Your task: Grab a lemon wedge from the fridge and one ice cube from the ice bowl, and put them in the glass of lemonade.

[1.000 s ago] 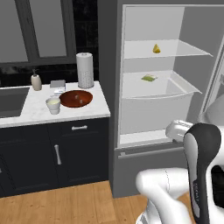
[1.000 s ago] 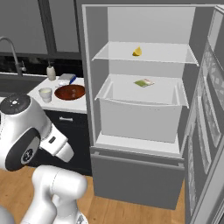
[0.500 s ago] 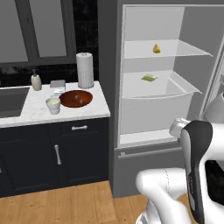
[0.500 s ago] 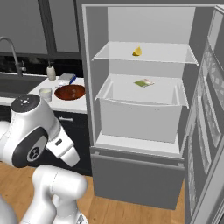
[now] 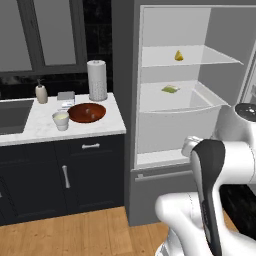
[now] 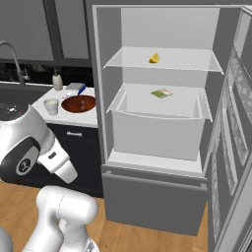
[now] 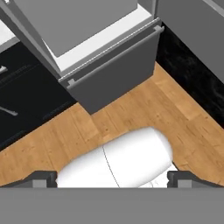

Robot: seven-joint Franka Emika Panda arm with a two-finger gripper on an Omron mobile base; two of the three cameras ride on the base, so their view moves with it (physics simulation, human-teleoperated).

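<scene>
We record the fridge (image 5: 185,90) standing open, its white interior facing the base, with its door (image 6: 231,147) swung out to the right in the right base view. Left of the fridge runs a white marble counter (image 5: 100,125) over dark cabinets (image 5: 65,175), with a sink (image 5: 12,112) set into its left end. The arm (image 5: 215,170) is folded low in front of the fridge; its hand looks down at the wooden floor (image 7: 131,113) and the grey bottom drawer (image 7: 113,65). In the hand view we see the gripper (image 7: 113,178) with its two finger tips (image 7: 41,178) at opposite sides of the frame, spread wide, nothing between them. On the counter, a paper towel roll (image 5: 97,80) stands upright at the back. The ice bowl (image 5: 87,112) sits in front of it, near the counter's right end; we cannot make out its contents. The glass of lemonade (image 5: 61,120) stands just beside the bowl on its left. A beige soap bottle (image 5: 41,93) stands at the back by the sink. In the fridge, a flat green-yellow packet (image 6: 162,93) lies on the middle shelf. The lemon wedge (image 6: 154,58) rests on the upper glass shelf (image 6: 162,61), near its middle, well apart from the gripper.
</scene>
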